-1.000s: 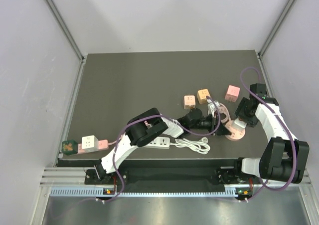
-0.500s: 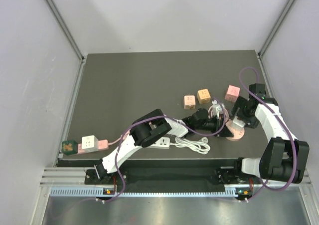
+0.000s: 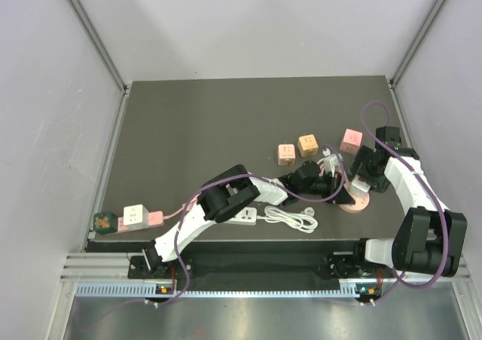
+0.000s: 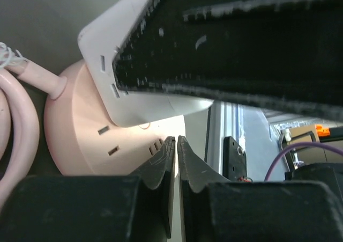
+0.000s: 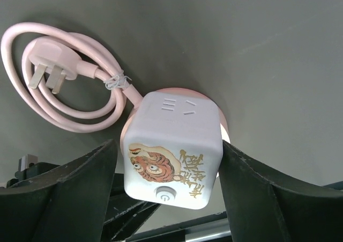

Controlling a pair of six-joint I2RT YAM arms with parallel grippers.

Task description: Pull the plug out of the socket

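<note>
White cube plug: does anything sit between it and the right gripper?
Nothing visible does. The right gripper flanks the white cube plug on both sides, with no object between. The left gripper sits low beside the pink socket base, outside that gap.

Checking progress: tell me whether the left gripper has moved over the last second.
Yes. The left gripper has shifted right and toward the near edge, away from the orange cube, up to the pink socket.
</note>
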